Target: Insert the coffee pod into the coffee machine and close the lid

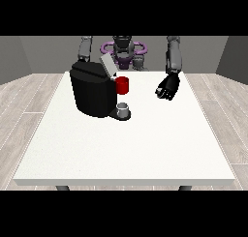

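Observation:
The black coffee machine (pixel 92 93) stands on the left part of the white table (pixel 145 149). Its grey lid (pixel 107 65) is tilted up and open. A red thing at the machine (pixel 122 85) sticks out on its right side. Below it a small grey thing (pixel 124 107) rests on the machine's dark base; I cannot tell whether it is the pod. The hand at the view's right (pixel 168 87) hangs just above the table, well right of the machine. The other arm (pixel 85 48) reaches down behind the machine, and its hand is hidden.
The robot's torso (pixel 123 52) is behind the table's far edge. Grey wood floor surrounds the table on all sides.

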You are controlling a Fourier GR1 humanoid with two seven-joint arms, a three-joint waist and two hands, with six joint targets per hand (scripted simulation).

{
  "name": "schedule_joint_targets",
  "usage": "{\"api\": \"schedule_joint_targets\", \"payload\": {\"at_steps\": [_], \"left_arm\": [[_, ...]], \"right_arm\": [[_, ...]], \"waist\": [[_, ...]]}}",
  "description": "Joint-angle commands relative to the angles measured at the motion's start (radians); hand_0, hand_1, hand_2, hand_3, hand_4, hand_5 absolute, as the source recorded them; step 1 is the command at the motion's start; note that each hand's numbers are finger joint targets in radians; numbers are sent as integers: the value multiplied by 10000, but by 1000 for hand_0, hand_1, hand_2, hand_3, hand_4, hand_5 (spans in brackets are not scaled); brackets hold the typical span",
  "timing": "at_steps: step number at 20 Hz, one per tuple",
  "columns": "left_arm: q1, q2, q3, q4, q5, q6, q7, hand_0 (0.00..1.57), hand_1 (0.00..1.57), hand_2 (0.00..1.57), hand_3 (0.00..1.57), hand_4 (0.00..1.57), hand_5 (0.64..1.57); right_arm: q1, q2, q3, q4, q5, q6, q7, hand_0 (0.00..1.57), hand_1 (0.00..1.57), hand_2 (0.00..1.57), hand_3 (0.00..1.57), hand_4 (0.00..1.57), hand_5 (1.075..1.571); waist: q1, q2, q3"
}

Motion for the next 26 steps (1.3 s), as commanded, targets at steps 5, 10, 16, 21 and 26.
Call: {"api": "schedule_joint_targets", "payload": {"at_steps": [5, 10, 16, 21, 26], "left_arm": [[-853, -385, 573, -243, 717, -1358, -69, 1447, 1447, 1431, 1354, 530, 1571], [-1476, -693, 300, -684, 736, -2935, 615, 1371, 1371, 1379, 1325, 504, 1571], [-2243, -700, 530, -958, 741, -3585, 1131, 1340, 1340, 1372, 1351, 562, 1571], [-2441, -1353, 338, -1351, 490, -3427, 1457, 1340, 1340, 1372, 1351, 562, 1571], [-3725, -958, 1357, -1165, 1182, -4201, 2064, 956, 956, 1160, 1358, 517, 1571]], "right_arm": [[-24, -441, -570, 1029, -5, 20, -299, 0, 0, 0, 0, 0, 1571], [171, -308, -550, 1797, 160, -145, -172, 0, 0, 0, 0, 0, 1571], [409, 43, -92, 1782, 531, -352, -360, 0, 0, 0, 0, 0, 1571], [132, 8, -223, 1736, 363, -202, -250, 0, 0, 0, 0, 0, 1571], [-403, -230, -573, 1571, -335, 410, -746, 0, 0, 0, 0, 0, 1571]], "waist": [[229, -563, 1], [479, -1548, 5], [199, -1838, 1], [99, -1863, 1], [-189, -1425, 4]]}}
